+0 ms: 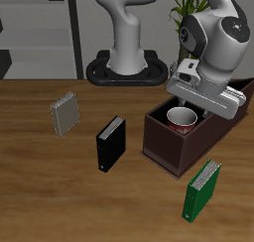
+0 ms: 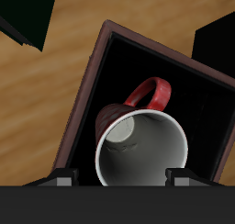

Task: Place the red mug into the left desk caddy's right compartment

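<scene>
The red mug [image 1: 181,118] stands upright inside the left desk caddy [image 1: 162,139], in its large square section nearest the table's front edge. In the wrist view the mug [image 2: 138,145] shows its pale inside and its red handle, with the caddy's black floor around it and the maroon rim [image 2: 83,104] beside it. My gripper [image 1: 190,104] hangs just above the mug. Its fingers [image 2: 61,180] stand wide apart on either side of the mug's rim, so the gripper [image 2: 121,178] is open. The caddy's narrower sections are hidden behind my arm.
A black book [image 1: 110,143] stands beside the caddy and also shows in the wrist view [image 2: 217,33]. A green book [image 1: 202,189] stands near the table's front edge, also in the wrist view [image 2: 26,15]. A grey book [image 1: 64,114] stands farther off.
</scene>
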